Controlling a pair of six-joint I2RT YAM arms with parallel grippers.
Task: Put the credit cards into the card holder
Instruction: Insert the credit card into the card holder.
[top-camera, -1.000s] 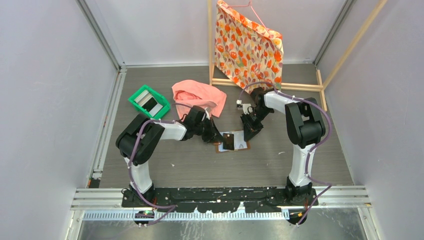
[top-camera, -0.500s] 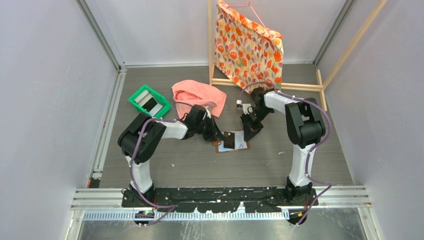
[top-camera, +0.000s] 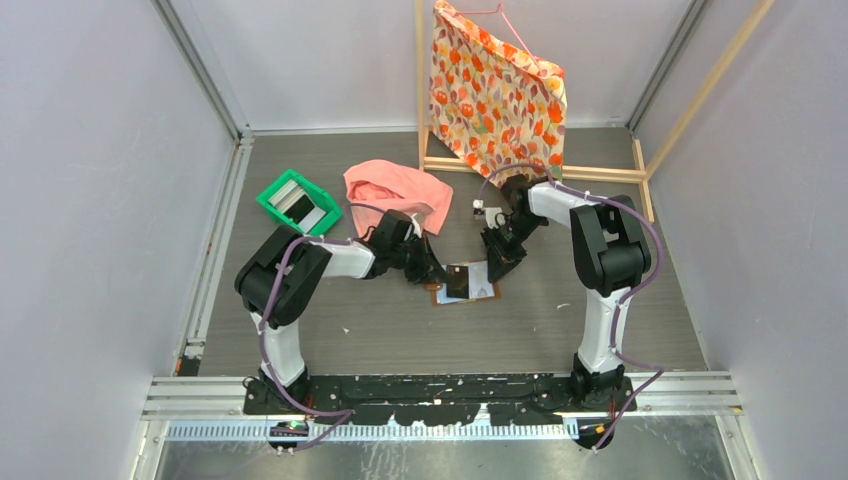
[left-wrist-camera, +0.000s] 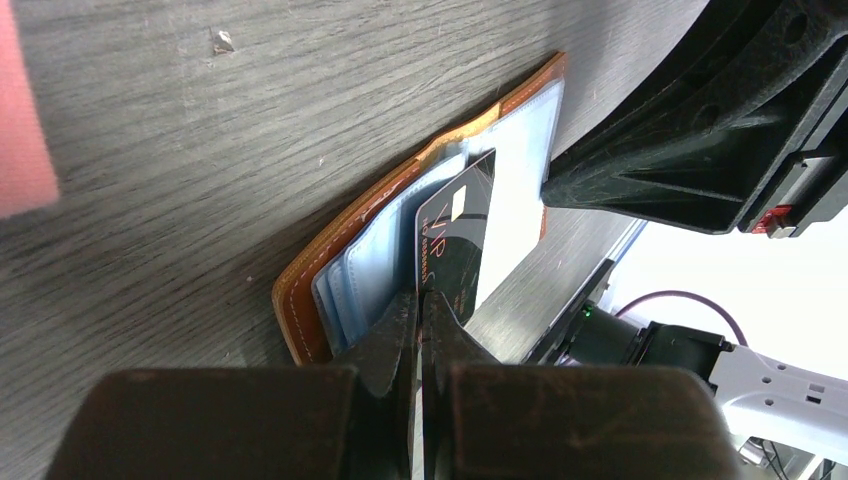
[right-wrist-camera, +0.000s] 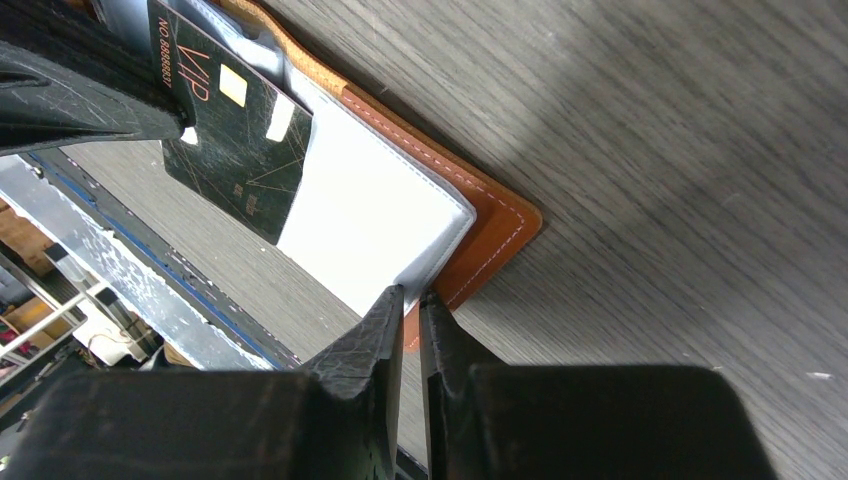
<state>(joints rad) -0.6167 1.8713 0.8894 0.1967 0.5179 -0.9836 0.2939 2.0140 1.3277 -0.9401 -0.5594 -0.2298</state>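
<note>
Where the dark credit card (right-wrist-camera: 235, 135) catches the light, "VIP" reads in copper letters, and beside it "NO" and a row of eights run along one edge; a small gold chip square and a pale patch sit near the middle of its face. The left gripper (left-wrist-camera: 420, 302) is clamped on this card at one end, jaws pressed together on its thin edge. The card lies across the pale grey pockets of the card holder (right-wrist-camera: 375, 225). Whether its far end sits inside a slot cannot be told.

The card holder lies open and flat near the middle of the table (top-camera: 400, 330), its brown stitched leather showing as a border around the pockets. The right gripper (right-wrist-camera: 410, 300) pinches a corner of the card holder, its jaws nearly together on the pale pocket sheet and the leather rim.

Toward the far left corner of the table stands a green tray (top-camera: 270, 196). It holds more credit cards (top-camera: 303, 208), pale and dark, too small to count or read. A pink cloth (top-camera: 398, 192) lies bunched just beyond the left gripper, and a flowered fabric (top-camera: 497, 90) hangs on a wooden frame at the far edge.
</note>
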